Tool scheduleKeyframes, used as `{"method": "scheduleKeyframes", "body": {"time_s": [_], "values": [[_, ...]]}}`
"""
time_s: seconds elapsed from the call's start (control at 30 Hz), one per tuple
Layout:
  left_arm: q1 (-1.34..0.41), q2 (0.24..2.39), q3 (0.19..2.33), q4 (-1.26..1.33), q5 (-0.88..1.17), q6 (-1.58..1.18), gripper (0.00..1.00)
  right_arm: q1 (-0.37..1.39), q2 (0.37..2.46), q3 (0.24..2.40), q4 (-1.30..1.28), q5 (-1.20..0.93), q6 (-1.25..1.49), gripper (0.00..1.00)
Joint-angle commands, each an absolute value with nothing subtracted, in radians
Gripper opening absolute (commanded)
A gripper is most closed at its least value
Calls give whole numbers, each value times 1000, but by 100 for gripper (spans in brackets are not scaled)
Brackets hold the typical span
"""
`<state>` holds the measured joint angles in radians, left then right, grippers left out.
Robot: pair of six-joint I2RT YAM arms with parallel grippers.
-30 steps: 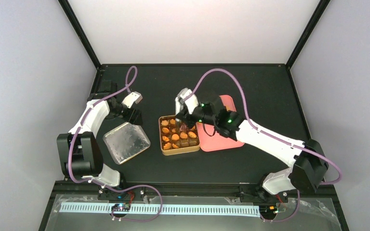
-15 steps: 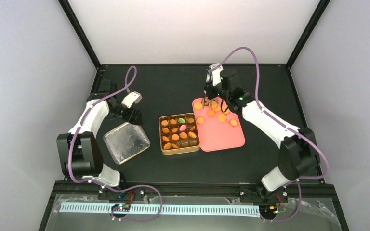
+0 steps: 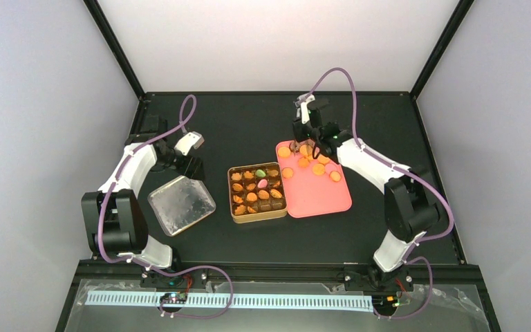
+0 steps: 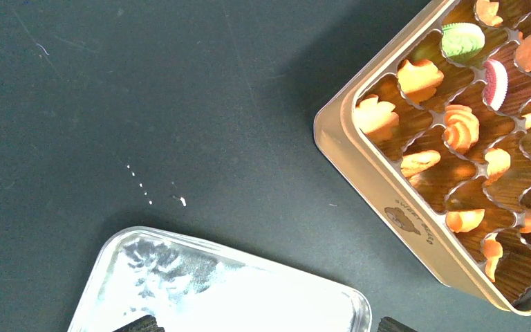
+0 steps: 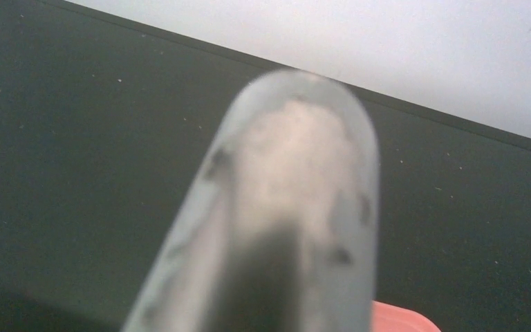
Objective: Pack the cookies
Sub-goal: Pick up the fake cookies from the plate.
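Nearest, the left tool (image 3: 191,164) hung with jaws spread wide over the far corner of the tin lid (image 3: 181,205), gripping nothing. Beside it stood the mostly filled compartmented tin (image 4: 359,181). The loose cookies (image 3: 318,169) lay on the pink tray (image 3: 321,197), right of the tin and just on the near side of the right tool (image 3: 303,135), the farther arm's. A blurred silvery strip (image 5: 290,207) hid its jaws, so their state could not be told.

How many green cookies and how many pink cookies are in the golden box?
green cookie: 1
pink cookie: 1
Total: 2
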<state>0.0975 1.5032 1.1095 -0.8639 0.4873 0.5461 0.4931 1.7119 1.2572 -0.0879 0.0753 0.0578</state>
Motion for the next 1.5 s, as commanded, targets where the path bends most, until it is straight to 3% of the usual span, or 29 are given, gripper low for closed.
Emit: {"method": "scheduleKeyframes", "body": {"time_s": [0.0, 0.37, 0.83, 1.33, 1.47], "values": [[108, 1494, 1131, -861, 502, 547, 83, 486, 1697, 1228, -33, 131, 39, 37], [113, 1483, 1124, -862, 493, 546, 83, 486, 1692, 1144, 10, 115, 71, 36], [112, 1485, 1129, -863, 500, 541, 83, 488, 1503, 912, 130, 88, 114, 36], [113, 1479, 1132, -870, 503, 540, 83, 498, 1492, 887, 152, 56, 110, 35], [112, 1477, 1134, -873, 498, 543, 83, 499, 1496, 911, 140, 51, 112, 23]]}}
